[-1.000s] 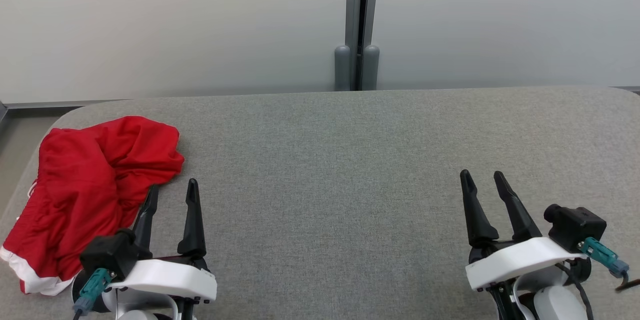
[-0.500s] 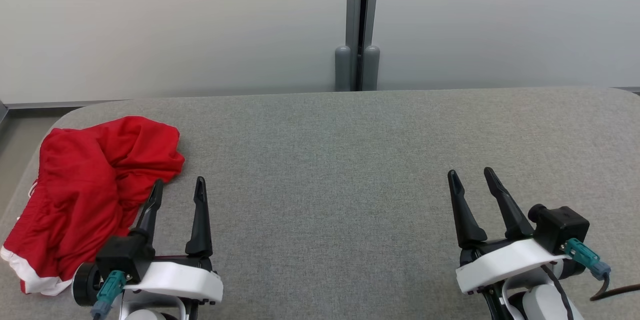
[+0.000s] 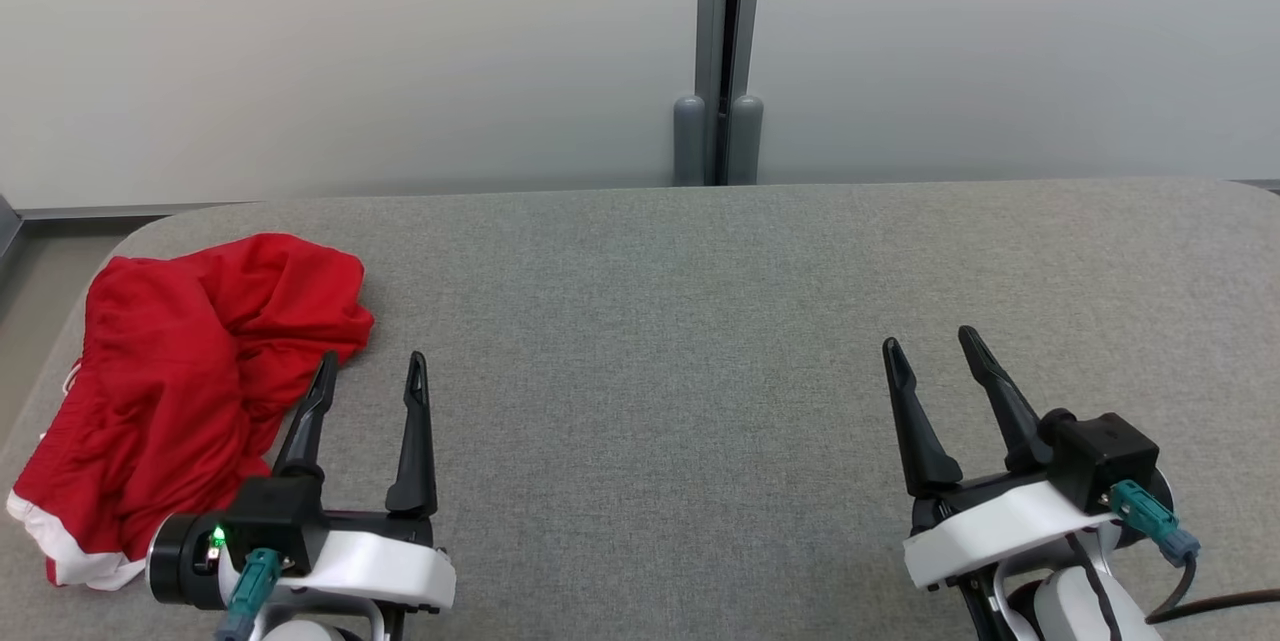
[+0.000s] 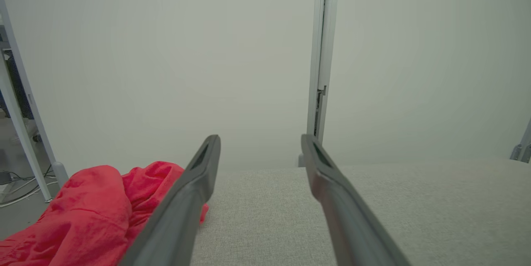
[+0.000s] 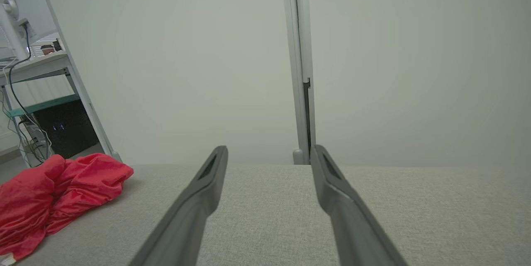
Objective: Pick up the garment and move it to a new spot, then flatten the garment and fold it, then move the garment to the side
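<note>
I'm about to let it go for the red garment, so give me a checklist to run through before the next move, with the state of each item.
1. Left gripper open and empty: ok, fingers apart with nothing between them.
2. Right gripper open and empty: ok.
3. Red garment located: ok, crumpled near the left edge of the table.
4. Left gripper lined up on the garment: not ok; the cloth lies beside its left finger, not between the fingers.
5. Room for a new spot: ok, bare grey surface between the grippers.
6. Garment edge overhanging the table: cannot tell.
</note>
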Controlling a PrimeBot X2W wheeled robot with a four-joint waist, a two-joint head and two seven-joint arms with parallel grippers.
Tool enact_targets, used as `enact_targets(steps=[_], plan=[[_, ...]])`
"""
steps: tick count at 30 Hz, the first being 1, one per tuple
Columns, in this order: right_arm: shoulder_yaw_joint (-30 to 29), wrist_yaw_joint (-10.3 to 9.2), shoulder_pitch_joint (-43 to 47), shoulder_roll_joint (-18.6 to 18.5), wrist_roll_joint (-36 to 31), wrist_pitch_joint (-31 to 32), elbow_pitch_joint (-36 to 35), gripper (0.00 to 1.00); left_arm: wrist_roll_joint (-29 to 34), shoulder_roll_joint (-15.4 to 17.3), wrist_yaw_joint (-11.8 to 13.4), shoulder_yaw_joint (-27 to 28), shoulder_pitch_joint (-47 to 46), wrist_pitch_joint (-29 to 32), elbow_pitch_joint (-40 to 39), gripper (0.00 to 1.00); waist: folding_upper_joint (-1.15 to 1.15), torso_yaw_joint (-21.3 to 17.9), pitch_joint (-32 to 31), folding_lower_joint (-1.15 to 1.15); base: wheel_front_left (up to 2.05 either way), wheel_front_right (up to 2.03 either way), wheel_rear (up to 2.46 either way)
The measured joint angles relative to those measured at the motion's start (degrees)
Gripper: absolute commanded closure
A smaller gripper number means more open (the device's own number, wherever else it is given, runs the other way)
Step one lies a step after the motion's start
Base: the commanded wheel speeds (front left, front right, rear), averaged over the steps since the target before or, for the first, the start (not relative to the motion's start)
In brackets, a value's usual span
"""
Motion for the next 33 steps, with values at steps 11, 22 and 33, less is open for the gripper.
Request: enact_targets(steps=[11,22,33], plan=[[-0.12,0.0,-0.27,-0.03,-3.55,-0.77,-0.01,0.0,3.24,0.03,0.51,-0.23,-0.03,-0.93,-0.18,0.0,0.0,0.35,-0.06,0.0,0.0,0.0,0.0],[-0.51,0.0,-0.27,-0.04,-2.98,-0.82,0.14,0.0,2.76,0.04,0.49,-0.23,-0.23,-0.97,0.03,0.0,0.0,0.29,-0.18,0.0,0.0,0.0,0.0],[0.23,0.0,-0.09,-0.04,-1.88,-0.82,-0.1,0.0,1.89,0.03,0.58,0.13,-0.32,-0.98,1.66,0.0,0.0,1.73,-0.28,0.0,0.0,0.0,0.0]])
